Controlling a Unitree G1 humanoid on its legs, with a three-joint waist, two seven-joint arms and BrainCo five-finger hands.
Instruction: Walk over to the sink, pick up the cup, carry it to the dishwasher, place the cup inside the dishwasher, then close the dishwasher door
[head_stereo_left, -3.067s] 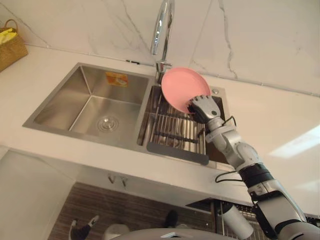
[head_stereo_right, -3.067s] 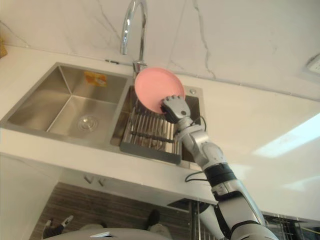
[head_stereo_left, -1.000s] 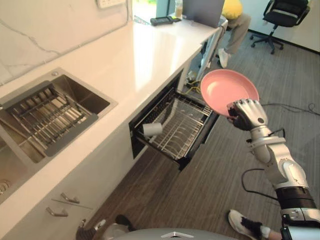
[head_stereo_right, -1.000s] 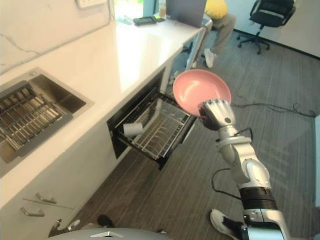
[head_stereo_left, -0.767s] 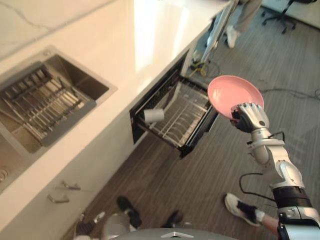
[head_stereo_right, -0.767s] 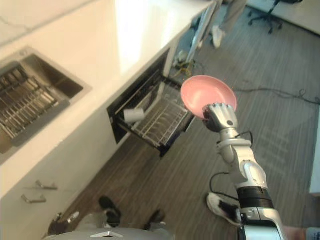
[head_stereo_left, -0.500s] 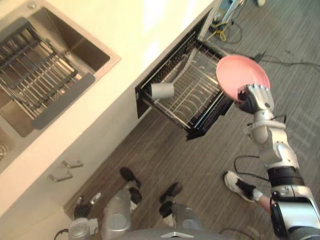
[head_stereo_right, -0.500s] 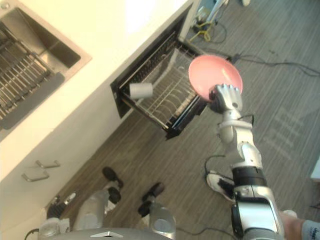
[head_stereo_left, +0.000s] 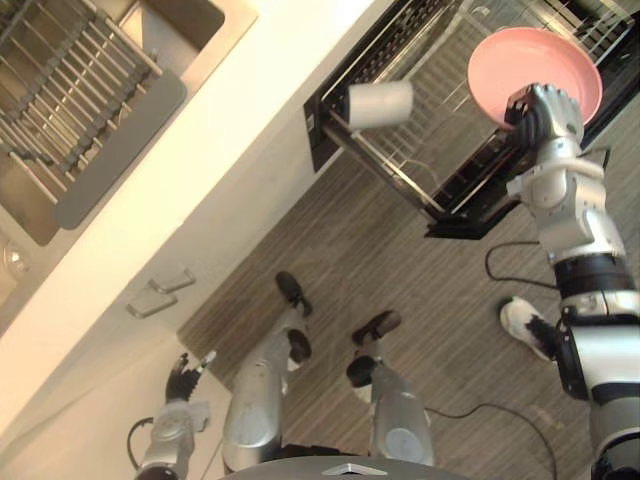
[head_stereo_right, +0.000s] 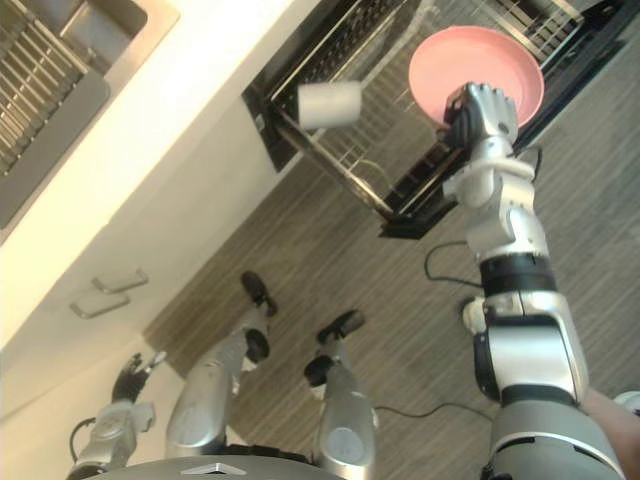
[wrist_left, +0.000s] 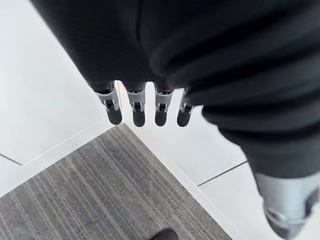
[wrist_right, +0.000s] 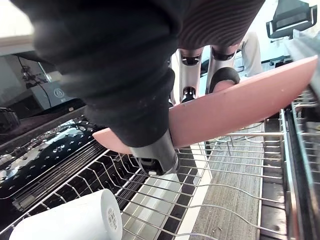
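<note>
My right hand is shut on the rim of a pink plate and holds it over the dishwasher's pulled-out wire rack. The right wrist view shows the plate tilted just above the rack wires, with fingers behind it and the thumb in front. A white cup lies on its side in the rack's corner nearest the counter, also in the right wrist view. My left hand hangs low beside the white cabinet, with straight fingers pointing at the floor.
The sink with its drain rack sits at the upper left in the white counter. Drawer handles show on the cabinet front below. The dishwasher's black lower edge juts over the grey floor. A person's shoe is near my right arm.
The camera has tipped down and closed in on the dishwasher. My right hand has carried the pink plate from beside the rack to over it. The cup has stayed in place.
</note>
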